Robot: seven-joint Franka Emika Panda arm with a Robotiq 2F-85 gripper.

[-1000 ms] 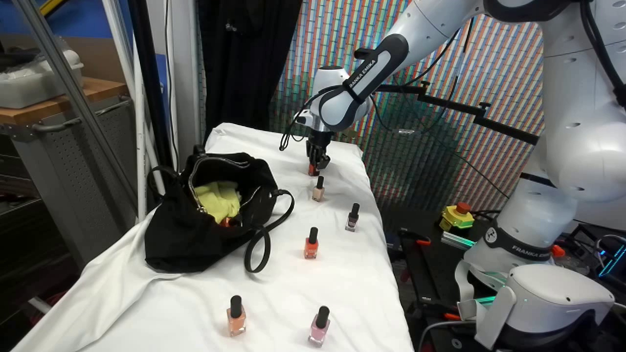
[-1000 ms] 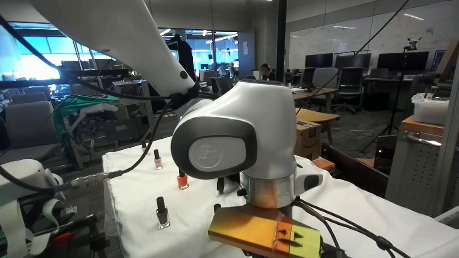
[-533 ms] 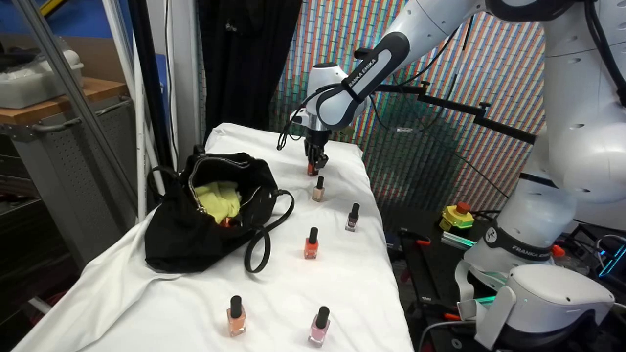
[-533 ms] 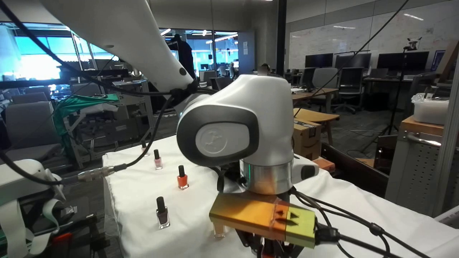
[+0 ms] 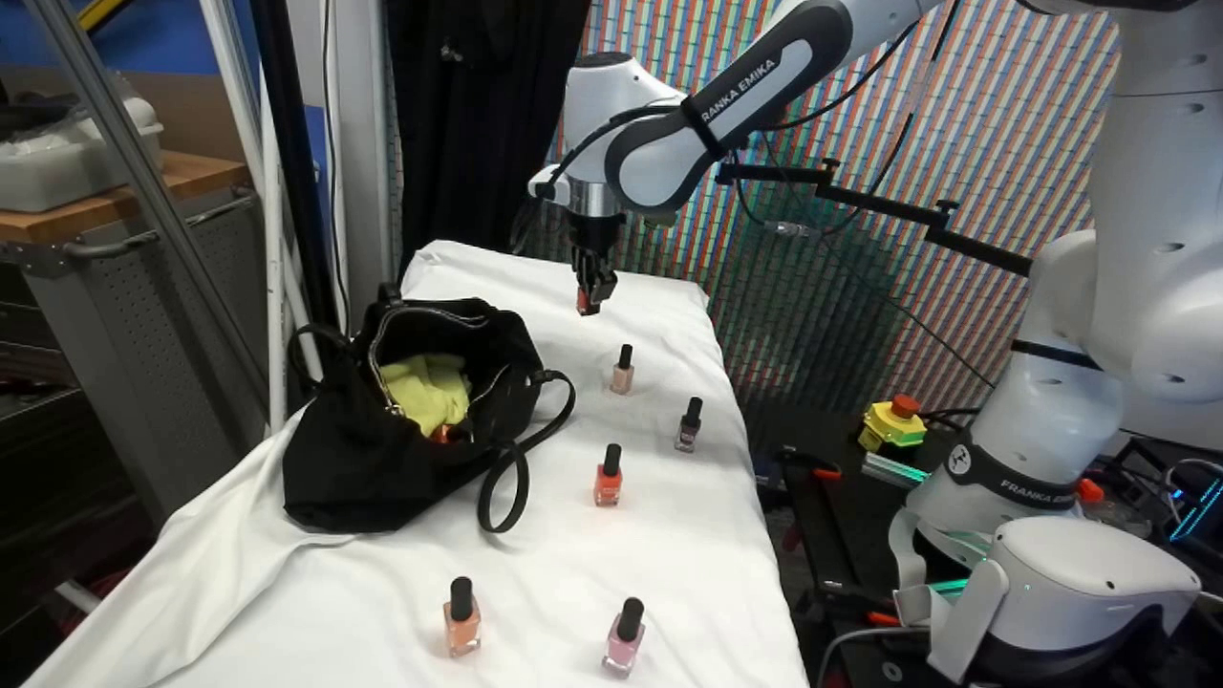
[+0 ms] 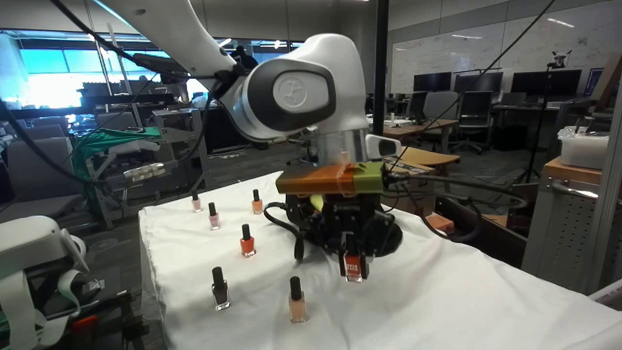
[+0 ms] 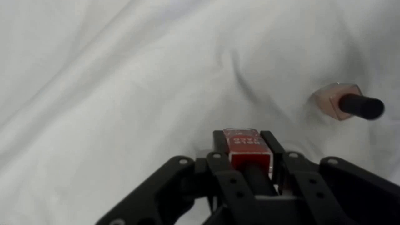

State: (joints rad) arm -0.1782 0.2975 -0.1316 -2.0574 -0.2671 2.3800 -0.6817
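Note:
My gripper (image 7: pixel 246 142) is shut on a red nail polish bottle (image 7: pixel 247 147), one finger pad against each side of the glass. Its black cap points back between the fingers. In both exterior views this red bottle (image 6: pixel 353 266) hangs upright above the white cloth, and the gripper (image 5: pixel 590 294) points straight down. Closest to it stands a beige bottle (image 6: pixel 297 307), seen at the right in the wrist view, apart from the fingers. Farther along are a dark bottle (image 5: pixel 687 435), an orange-red bottle (image 5: pixel 608 485), a peach bottle (image 5: pixel 462 631) and a pink bottle (image 5: pixel 623 652).
A black bag (image 5: pixel 373 487) lies open on the cloth, with yellow fabric (image 5: pixel 430 392) inside and a strap loop (image 5: pixel 506 487) spread toward the bottles. Another pale pink bottle (image 6: pixel 196 204) stands at the far end. The white cloth (image 5: pixel 535 592) is wrinkled.
The arm has risen and shifted toward the bag's side, lifting the red bottle off the cloth. The beige bottle has come fully into sight in an exterior view. The grip stays shut.

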